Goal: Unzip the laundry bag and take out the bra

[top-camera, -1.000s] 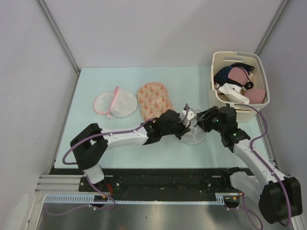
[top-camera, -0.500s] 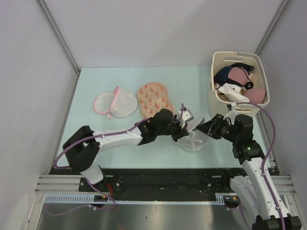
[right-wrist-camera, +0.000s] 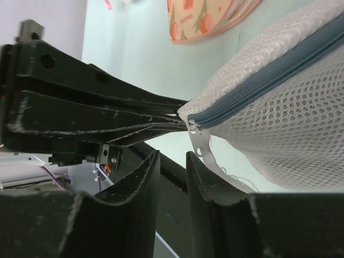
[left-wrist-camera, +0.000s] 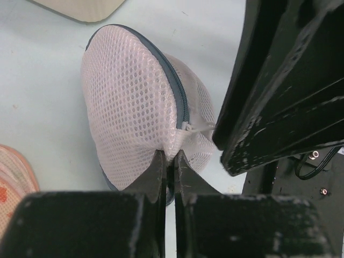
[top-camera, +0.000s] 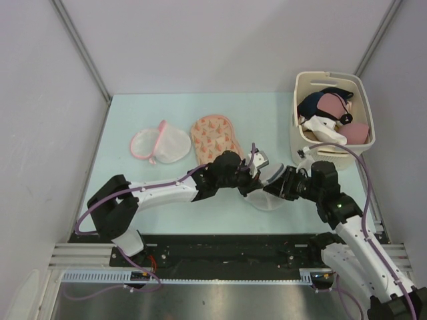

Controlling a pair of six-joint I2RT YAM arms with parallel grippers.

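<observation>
The laundry bag [top-camera: 268, 195] is a white mesh dome with a blue-grey zipper [right-wrist-camera: 258, 91]; it lies between the two arms. My left gripper [top-camera: 256, 175] is shut on a pinch of its mesh just below the zipper end [left-wrist-camera: 171, 157]. My right gripper [top-camera: 281, 188] is open with a narrow gap [right-wrist-camera: 172, 161]. The white zipper pull [right-wrist-camera: 199, 144] hangs just outside its right finger, not between the jaws. The pull also shows in the left wrist view [left-wrist-camera: 196, 128]. The bag is zipped shut, and the bra inside it is hidden.
A second mesh bag with pink trim [top-camera: 159, 145] and a pink patterned pouch [top-camera: 215, 138] lie at the back left. A cream basket [top-camera: 365, 107] with several garments stands at the back right, just behind my right arm.
My right arm moved a little toward me and turned its gripper at the bag. My left gripper kept its hold on the mesh and shifted slightly toward me.
</observation>
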